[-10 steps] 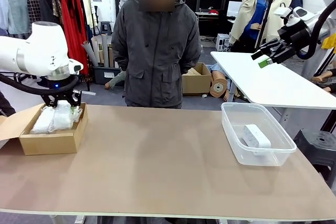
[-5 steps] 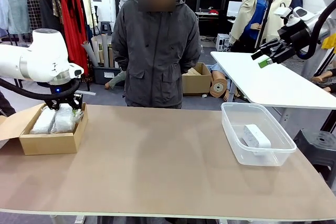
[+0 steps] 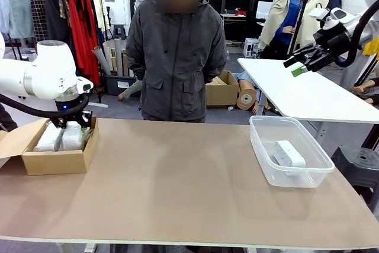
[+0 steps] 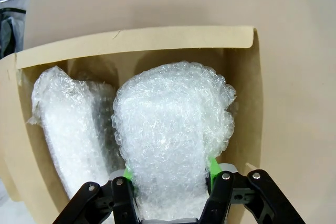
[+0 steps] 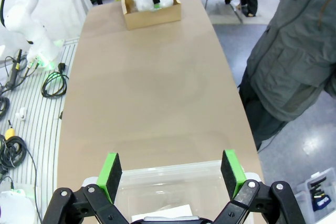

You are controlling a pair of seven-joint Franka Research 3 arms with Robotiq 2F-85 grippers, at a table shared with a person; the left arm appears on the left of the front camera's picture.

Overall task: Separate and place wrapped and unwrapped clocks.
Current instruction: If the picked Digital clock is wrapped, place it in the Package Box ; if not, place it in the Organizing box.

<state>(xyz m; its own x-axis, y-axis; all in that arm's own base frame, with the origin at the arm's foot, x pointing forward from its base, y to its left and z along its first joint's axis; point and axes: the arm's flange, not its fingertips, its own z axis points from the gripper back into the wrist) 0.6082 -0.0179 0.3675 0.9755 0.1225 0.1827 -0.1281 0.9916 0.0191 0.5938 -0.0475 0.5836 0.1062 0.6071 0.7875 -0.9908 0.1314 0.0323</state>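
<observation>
Two wrapped clocks lie side by side in the brown cardboard box (image 3: 59, 161) at the table's left end. My left gripper (image 3: 71, 124) reaches down into the box and is shut on the right-hand wrapped clock (image 4: 170, 129); its green pads (image 4: 127, 174) press both sides of the bubble wrap. Beside it, the other wrapped clock (image 4: 73, 129) lies free. At the right, the unwrapped clock (image 3: 289, 154), a smooth white block, rests in the clear tub (image 3: 260, 124). High above and beyond that tub, my right gripper (image 3: 301, 63) hangs open and empty, its green pads (image 5: 110, 169) wide apart.
A person (image 3: 174, 57) in a dark grey jacket stands at the far edge, hands behind the back. A white table (image 3: 308, 96) stands at the back right. In the right wrist view, cables (image 5: 55, 82) lie on the ribbed platform beside the table. Bare tabletop (image 3: 177, 182) stretches between box and tub.
My left gripper has come down with the wrapped clock, which now sits lower in the box beside the other bundle. The right arm has not moved.
</observation>
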